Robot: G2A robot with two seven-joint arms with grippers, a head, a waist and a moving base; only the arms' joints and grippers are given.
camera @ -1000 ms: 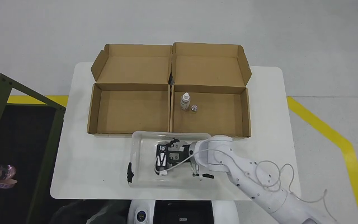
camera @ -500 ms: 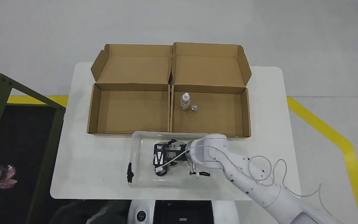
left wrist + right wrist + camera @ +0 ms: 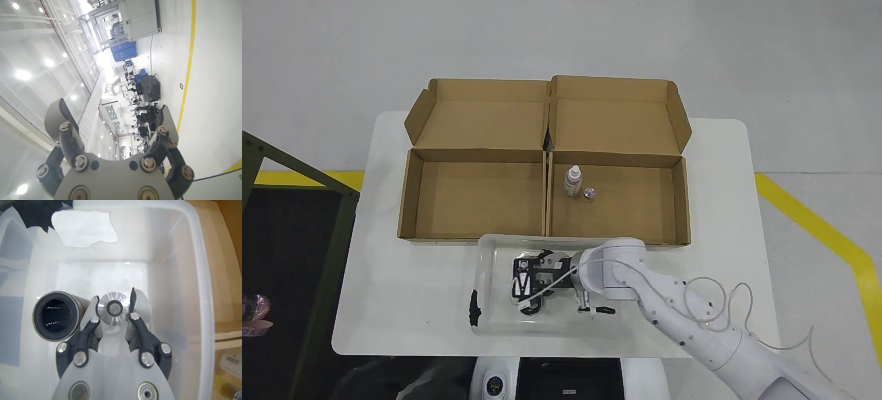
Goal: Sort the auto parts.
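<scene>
Right gripper (image 3: 114, 300) sits down inside the bin (image 3: 200, 279), its two pads pressed against opposite sides of the disc's rim, so it is grasping the disc (image 3: 113, 311). That disc is a small, bright, machined metal round with a dark hole in its middle, and it stands near the bin's floor between the jaws. In the top view the gripper (image 3: 528, 281) and bin (image 3: 485, 262) lie at the lower middle of the frame, just below the two open boxes.

Just beside the disc, against the outside of one finger, stands a bearing (image 3: 54, 318): a steel sleeve with a black bore and rows of small balls.

I judge the disc to be stiff, dense for its size and slick, with no give under the pads. A hold straight across its widest part looks right. Off centre, the round rim would likely squirt out or spin. The bearing would tip if nudged, so a straight lift seems safest.

In the top view the left box (image 3: 477, 198) is bare, and the right box (image 3: 642, 205), at centre right, holds a small bottle (image 3: 573, 181) and a tiny silver part (image 3: 591, 191).

Left gripper (image 3: 113, 106) points out at the room, jaws spread wide with nothing between them.
</scene>
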